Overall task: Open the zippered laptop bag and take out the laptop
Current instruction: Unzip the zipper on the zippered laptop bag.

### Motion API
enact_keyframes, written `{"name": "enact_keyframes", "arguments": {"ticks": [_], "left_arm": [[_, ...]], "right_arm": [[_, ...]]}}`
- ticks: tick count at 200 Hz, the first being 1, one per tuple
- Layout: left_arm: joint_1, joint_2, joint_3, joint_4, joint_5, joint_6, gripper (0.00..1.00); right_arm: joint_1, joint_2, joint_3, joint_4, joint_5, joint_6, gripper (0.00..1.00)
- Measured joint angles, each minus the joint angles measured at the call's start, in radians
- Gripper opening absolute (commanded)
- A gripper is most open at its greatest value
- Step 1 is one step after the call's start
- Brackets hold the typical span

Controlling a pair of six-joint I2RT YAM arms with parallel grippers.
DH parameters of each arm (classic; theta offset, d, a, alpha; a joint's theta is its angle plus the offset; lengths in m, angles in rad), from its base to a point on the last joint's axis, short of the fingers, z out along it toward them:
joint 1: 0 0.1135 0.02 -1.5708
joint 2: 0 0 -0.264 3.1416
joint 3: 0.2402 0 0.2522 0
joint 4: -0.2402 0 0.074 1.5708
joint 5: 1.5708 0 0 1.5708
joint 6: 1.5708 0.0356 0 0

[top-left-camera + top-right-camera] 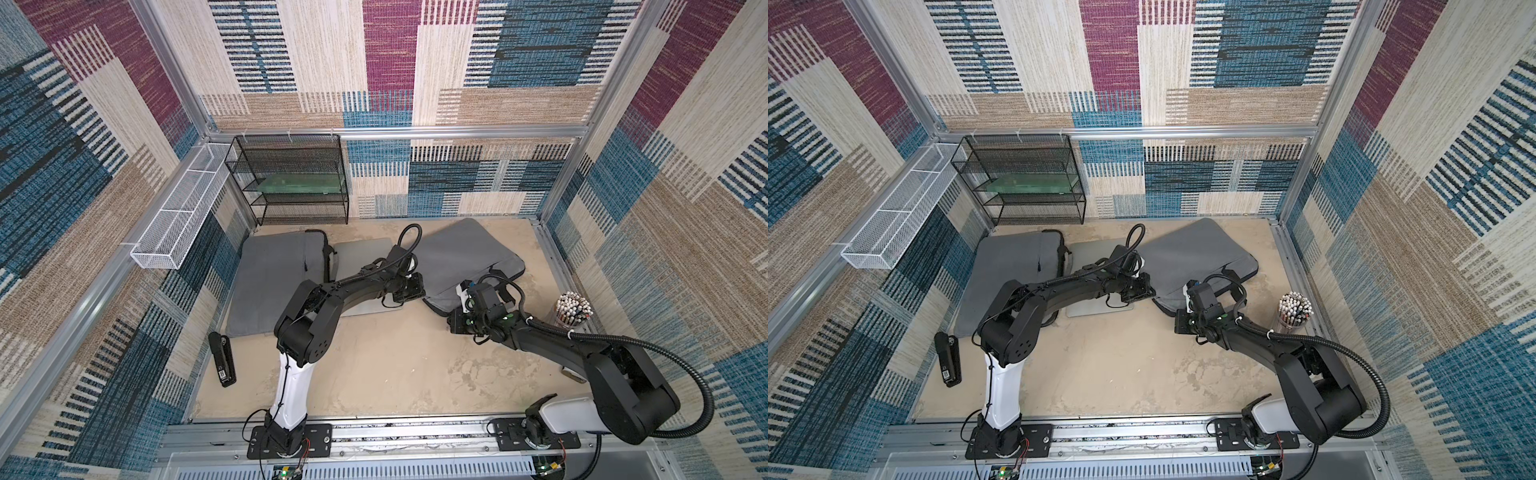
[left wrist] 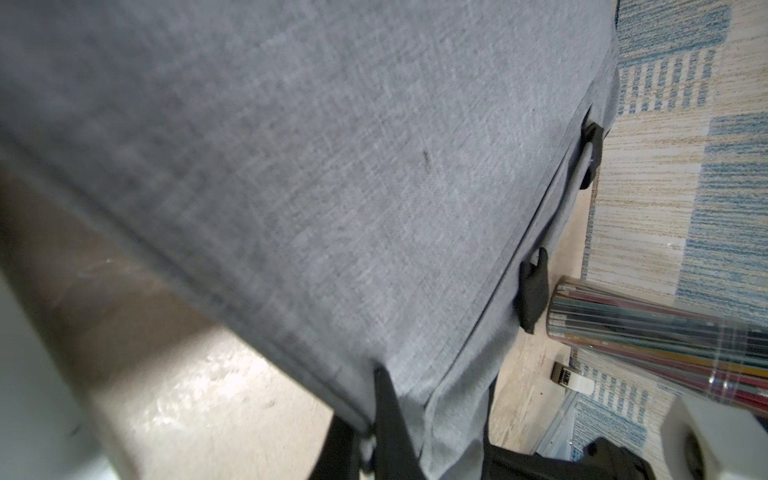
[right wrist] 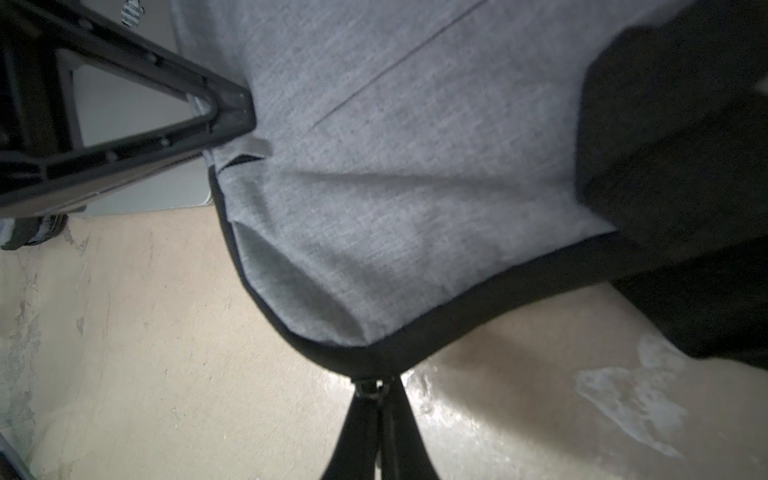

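Note:
In both top views a grey zippered laptop bag [image 1: 469,253] [image 1: 1200,253] with a black zipper border lies at the back right of the table. My left gripper [image 1: 422,296] [image 2: 368,436] is shut on the fabric of its near left edge, and the right wrist view shows that pinch too. My right gripper [image 1: 453,320] [image 3: 376,399] is shut on the metal zipper pull [image 3: 370,388] at the bag's near corner. A flat silver laptop [image 1: 361,253] [image 3: 124,104] lies on the table left of this bag, partly under my left arm. What is inside the bag is hidden.
A second grey bag [image 1: 274,282] lies at the left. A black stapler [image 1: 222,359] sits near the left wall, and a clear cup of pencils [image 1: 573,309] [image 2: 648,332] stands right of the bag. A black mesh shelf [image 1: 291,178] and a white wire basket [image 1: 183,212] are at the back left.

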Motion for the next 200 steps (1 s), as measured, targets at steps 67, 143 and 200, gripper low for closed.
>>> {"name": "enact_keyframes", "arguments": {"ticks": [67,143,200], "left_arm": [[0.011,0.009,0.011,-0.011,0.011,0.022,0.0],[0.039,0.009,0.009,-0.008,0.053,0.043,0.0],[0.056,0.01,0.008,-0.005,0.08,0.048,0.0]], "right_arm": [[-0.04,0.031,0.012,-0.005,-0.005,0.0,0.0],[-0.084,0.053,0.023,-0.002,-0.005,0.0,0.0],[-0.12,0.06,0.024,0.01,-0.013,0.0,0.0]]}}
